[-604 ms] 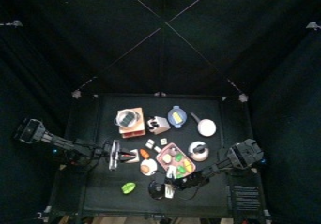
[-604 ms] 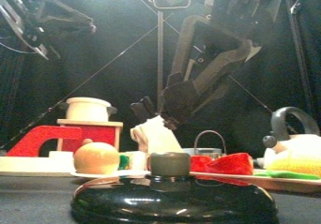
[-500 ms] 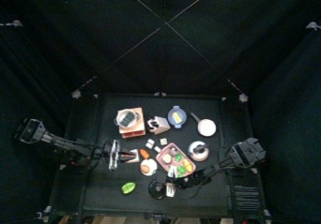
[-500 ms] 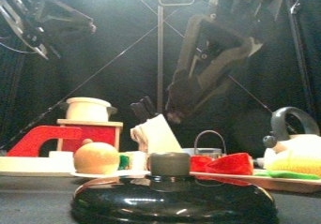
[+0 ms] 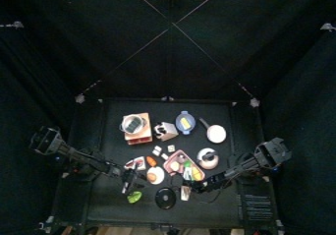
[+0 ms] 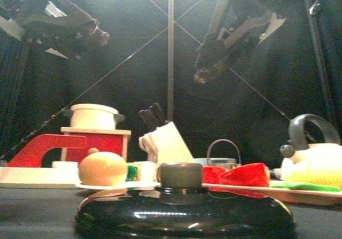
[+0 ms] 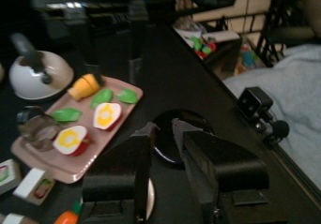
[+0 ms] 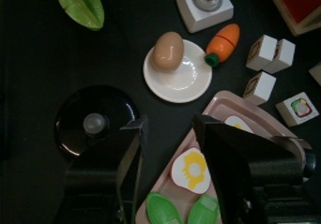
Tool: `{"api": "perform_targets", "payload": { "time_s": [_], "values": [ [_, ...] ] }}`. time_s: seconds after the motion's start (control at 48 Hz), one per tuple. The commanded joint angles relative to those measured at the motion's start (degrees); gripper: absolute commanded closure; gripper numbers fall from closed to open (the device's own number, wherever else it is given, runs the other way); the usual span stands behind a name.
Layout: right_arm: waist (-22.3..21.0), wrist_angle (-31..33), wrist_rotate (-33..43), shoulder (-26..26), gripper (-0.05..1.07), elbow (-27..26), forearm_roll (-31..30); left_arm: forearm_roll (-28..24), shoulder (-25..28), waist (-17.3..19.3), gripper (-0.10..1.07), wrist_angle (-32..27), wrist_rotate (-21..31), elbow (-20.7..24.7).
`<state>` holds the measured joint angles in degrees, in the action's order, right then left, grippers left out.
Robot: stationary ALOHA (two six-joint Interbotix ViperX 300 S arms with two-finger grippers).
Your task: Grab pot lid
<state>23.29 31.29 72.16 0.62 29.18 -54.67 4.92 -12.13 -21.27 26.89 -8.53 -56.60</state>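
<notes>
The black pot lid [image 6: 183, 215] with a grey knob lies at the table's front edge, near and large in the front view. In the top view the lid [image 5: 164, 201] sits front centre. My left gripper [image 7: 175, 186] is open, and the lid [image 7: 175, 140] shows dark between its jaws, some way off. My right gripper [image 8: 189, 186] is open above the tray, with the lid [image 8: 97, 122] off to one side of its jaw. In the top view the left gripper [image 5: 129, 185] and the right gripper [image 5: 207, 184] flank the lid.
A pink tray of toy food [image 5: 182, 166] sits behind the lid. An egg on a white plate [image 8: 175, 64], a carrot [image 8: 222, 42] and a green leaf [image 8: 84, 7] lie nearby. A kettle [image 6: 310, 143], a knife block [image 6: 167, 143] and a red toy stove [image 6: 67, 148] stand further back.
The left arm has swung toward the table's front, and the right arm has drawn back from beside the lid. In the front view the right gripper has lifted from behind the knife block to high up.
</notes>
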Motion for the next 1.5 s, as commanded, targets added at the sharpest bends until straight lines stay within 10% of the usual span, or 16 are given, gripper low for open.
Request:
{"api": "perform_targets", "payload": {
  "time_s": [0.0,0.375,0.896,1.479],
  "values": [
    [-1.2,1.0,-0.1,2.6,0.22,-0.4,-0.4,-0.3,4.7,-0.8,0.24,-1.3,0.1,4.8],
    [-2.3,5.4,3.3,10.1,0.23,4.8,-0.8,1.8,14.9,-2.9,0.12,-2.4,0.4,13.8],
    [-3.3,4.7,30.4,20.4,0.23,18.2,-19.3,8.8,24.7,-3.6,0.12,-3.0,0.2,19.7],
    [-3.3,4.6,30.8,19.1,0.23,18.6,-20.0,9.8,29.3,-3.9,0.13,-3.1,0.0,21.7]
  ]
}}
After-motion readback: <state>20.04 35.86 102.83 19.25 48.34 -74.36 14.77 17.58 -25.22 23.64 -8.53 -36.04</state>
